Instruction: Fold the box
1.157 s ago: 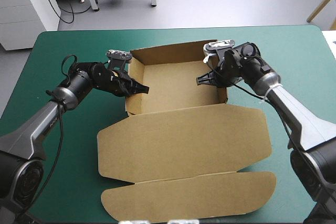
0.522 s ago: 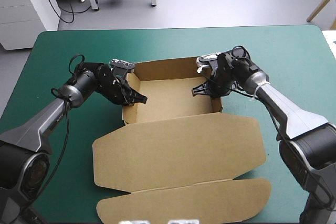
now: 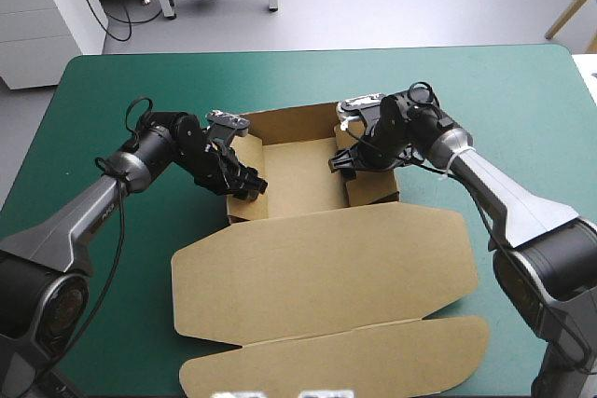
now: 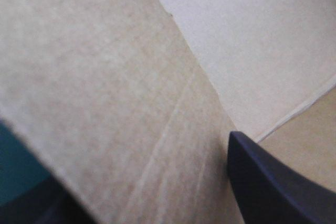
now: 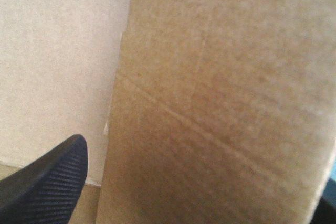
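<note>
You had the box (image 3: 322, 263) in the middle of the table (image 3: 103, 90), open. Its tray (image 3: 298, 174) lay toward the far edge with the walls raised. The lid (image 3: 317, 249) lay flat on the near side of the tray, joined to it along a crease. The flap (image 3: 336, 356) at the lid's front lay flat too, close to the table's near edge.

Your left gripper (image 3: 244, 184) was at the tray's left wall (image 3: 233, 210), near the corner where that wall meets the lid. In the left wrist view the gripper stood spread, with the board of the wall rising between its fingers. One finger (image 4: 278, 182) was on the inner side, over the pale tray floor. The other was only a dark shape at the wall's foot, mostly hidden behind the board. You could not tell from that view whether either finger pressed on the board.

Your right gripper (image 3: 343, 161) was at the right wall (image 3: 373, 188), toward the tray's far corner, and that wall appeared to lean inward. In the right wrist view this gripper was spread as well. One finger (image 5: 47, 182) was on the inner side beside the floor, and the other barely showed past the wall's outer face. The broad brown panel stood between them.

The two grippers were well apart, with the tray floor between them.
</note>
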Motion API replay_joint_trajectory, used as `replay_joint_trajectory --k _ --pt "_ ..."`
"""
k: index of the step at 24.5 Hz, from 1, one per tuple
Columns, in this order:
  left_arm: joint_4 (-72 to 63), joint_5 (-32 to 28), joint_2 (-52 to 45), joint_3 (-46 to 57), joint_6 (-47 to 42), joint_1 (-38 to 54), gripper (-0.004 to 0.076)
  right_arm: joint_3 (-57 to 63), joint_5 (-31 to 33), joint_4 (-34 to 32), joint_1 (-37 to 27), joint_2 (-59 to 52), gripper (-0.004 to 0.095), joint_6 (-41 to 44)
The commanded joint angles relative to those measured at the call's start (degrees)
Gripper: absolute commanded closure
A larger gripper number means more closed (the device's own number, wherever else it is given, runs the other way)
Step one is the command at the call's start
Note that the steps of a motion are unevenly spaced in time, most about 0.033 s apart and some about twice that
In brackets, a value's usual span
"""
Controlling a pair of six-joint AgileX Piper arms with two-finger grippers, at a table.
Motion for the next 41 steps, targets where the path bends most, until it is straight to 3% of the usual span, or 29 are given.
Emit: replay_joint_trajectory --k 1,10,20,23,25,28,30,41 --pt "-2.1 0.6 -4.1 -2.5 -0.1 -0.6 0.0258 -2.4 -1.9 0.4 0.2 -3.8 0.0112 -1.0" --pt "4.6 5.6 -7.5 -9.9 -2.0 -0.6 0.0259 -3.5 -1.5 -3.8 0.2 -8.3 0.0112 -1.0" --pt "10.6 7.4 -11.9 -10.3 -4.8 -0.6 0.0272 -3.5 -0.9 -6.7 -1.0 -11.0 0.0112 -0.1" --pt "11.7 7.7 -17.9 -10.3 -4.9 -0.6 0.0344 -3.5 -0.9 -7.9 -1.0 -13.9 0.0112 -0.1" --pt "16.4 12.0 -21.1 -10.3 -4.9 -0.6 0.0426 -3.5 -1.3 -8.0 -1.0 -15.3 0.0112 -0.1" --pt "21.4 18.4 -25.8 -10.3 -4.9 -0.6 0.0615 -3.4 -2.5 -8.2 -1.0 -15.9 0.0112 -0.1" --pt "21.4 18.9 -28.3 -10.3 -4.8 -0.6 0.0731 -3.4 -3.7 -8.0 -1.0 -15.8 0.0112 0.0" --pt "20.9 19.0 -35.1 -3.2 -4.4 -0.6 0.0734 -3.3 -5.1 -8.0 -1.5 -13.9 0.0112 0.0"
